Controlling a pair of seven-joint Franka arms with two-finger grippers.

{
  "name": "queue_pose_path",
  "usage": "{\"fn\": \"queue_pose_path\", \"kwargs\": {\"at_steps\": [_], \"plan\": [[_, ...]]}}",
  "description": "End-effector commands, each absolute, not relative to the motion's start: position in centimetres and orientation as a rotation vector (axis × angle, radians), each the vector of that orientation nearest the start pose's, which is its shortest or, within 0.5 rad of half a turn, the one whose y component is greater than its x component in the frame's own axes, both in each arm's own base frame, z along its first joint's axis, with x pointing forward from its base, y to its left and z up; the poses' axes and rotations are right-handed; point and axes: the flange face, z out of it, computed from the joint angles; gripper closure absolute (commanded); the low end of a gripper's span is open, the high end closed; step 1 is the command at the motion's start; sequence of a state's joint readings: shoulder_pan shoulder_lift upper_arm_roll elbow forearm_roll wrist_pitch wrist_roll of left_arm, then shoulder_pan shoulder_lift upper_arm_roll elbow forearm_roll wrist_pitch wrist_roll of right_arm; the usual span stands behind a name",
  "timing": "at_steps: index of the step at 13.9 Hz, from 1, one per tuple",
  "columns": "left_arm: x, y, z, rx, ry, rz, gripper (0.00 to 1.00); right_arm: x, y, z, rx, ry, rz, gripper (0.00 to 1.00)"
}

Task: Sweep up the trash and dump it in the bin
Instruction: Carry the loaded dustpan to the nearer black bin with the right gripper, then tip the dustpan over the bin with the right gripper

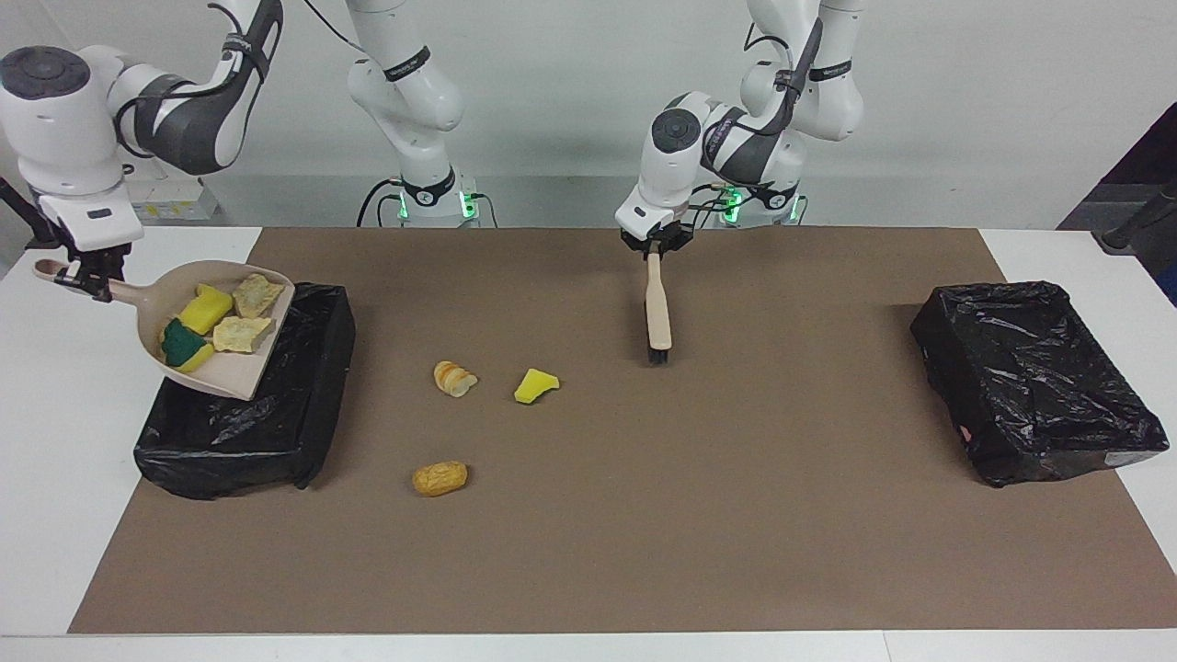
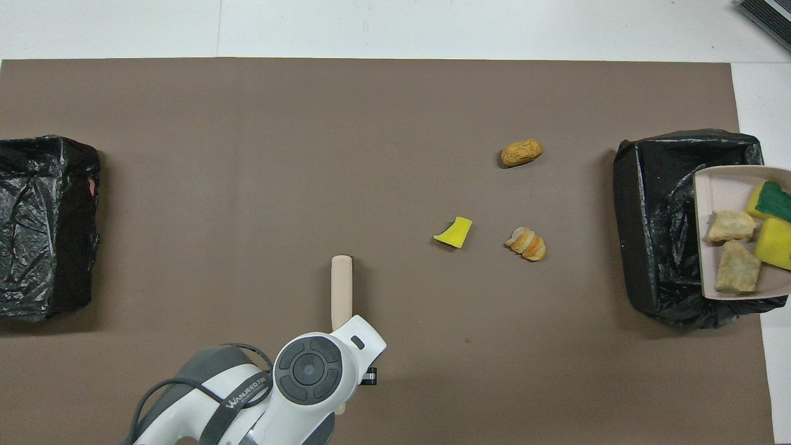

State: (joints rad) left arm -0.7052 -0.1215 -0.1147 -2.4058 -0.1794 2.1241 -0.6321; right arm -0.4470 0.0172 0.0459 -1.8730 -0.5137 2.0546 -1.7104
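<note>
My right gripper (image 1: 92,276) clamps dustpan (image 1: 225,354) handle; pan with four scraps hangs over bin (image 1: 303,405), mouth toward bin, so I judge tipping next. Left gripper (image 1: 655,246) clamps brush (image 1: 657,317), waits. Three scraps (image 1: 439,478) on tabletop.

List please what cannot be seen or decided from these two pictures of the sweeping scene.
- Overhead view: the right gripper and the dustpan handle are cut off by the picture's edge.
- Overhead view: the left gripper and most of the brush are hidden under the left arm's wrist.
- Facing view: the floor of the black bin under the dustpan is hidden by the pan and the bin's wall.
- Both views: the bag-covered bin at the left arm's end shows no contents.
</note>
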Motion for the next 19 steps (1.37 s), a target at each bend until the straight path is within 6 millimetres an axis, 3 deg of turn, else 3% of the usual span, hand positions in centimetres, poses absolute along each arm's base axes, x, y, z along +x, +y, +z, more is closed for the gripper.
{"fn": "queue_pose_path", "kwargs": {"at_steps": [1,4,5,7,9,10,11,12,14,17,19], "plan": [[30.1,-34.2,34.0,-3.127,0.106,0.323,1.00,52.2,-24.3,51.2,-2.587,-2.386,0.759,1.00],[30.1,-34.1,33.5,-3.120,0.106,0.333,1.00,53.5,-20.6,51.4,-2.513,-2.530,0.977,1.00],[30.1,-34.1,33.5,-3.119,0.102,0.334,0.95,53.9,-19.6,51.6,-2.478,-2.578,1.028,1.00],[30.2,-34.1,33.5,-3.121,0.111,0.333,0.61,54.7,-17.5,51.8,-2.432,-2.652,1.121,1.00],[30.3,-34.0,33.5,-3.119,0.102,0.337,0.47,55.1,-15.6,52.2,-2.395,-2.680,1.229,1.00],[30.4,-34.0,33.5,-3.118,0.098,0.339,0.32,55.1,-15.3,52.5,-2.385,-2.687,1.275,1.00],[30.7,-33.9,33.5,-3.112,0.101,0.349,0.10,55.2,-15.3,52.7,-2.376,-2.701,1.326,1.00],[31.3,-33.8,34.1,-3.123,0.087,0.339,0.00,55.3,-15.4,53.0,-2.353,-2.725,1.384,1.00],[34.1,-32.2,35.3,-3.148,-0.007,0.312,0.00,55.8,-14.4,54.1,-2.306,-2.785,1.505,1.00],[39.3,-29.2,39.3,-3.198,-0.165,0.228,0.00,56.4,-12.6,55.5,-2.327,-2.737,1.585,1.00],[42.8,-25.6,42.2,-3.214,-0.209,0.169,0.00,56.4,-12.1,56.7,-2.346,-2.742,1.582,1.00]]}}
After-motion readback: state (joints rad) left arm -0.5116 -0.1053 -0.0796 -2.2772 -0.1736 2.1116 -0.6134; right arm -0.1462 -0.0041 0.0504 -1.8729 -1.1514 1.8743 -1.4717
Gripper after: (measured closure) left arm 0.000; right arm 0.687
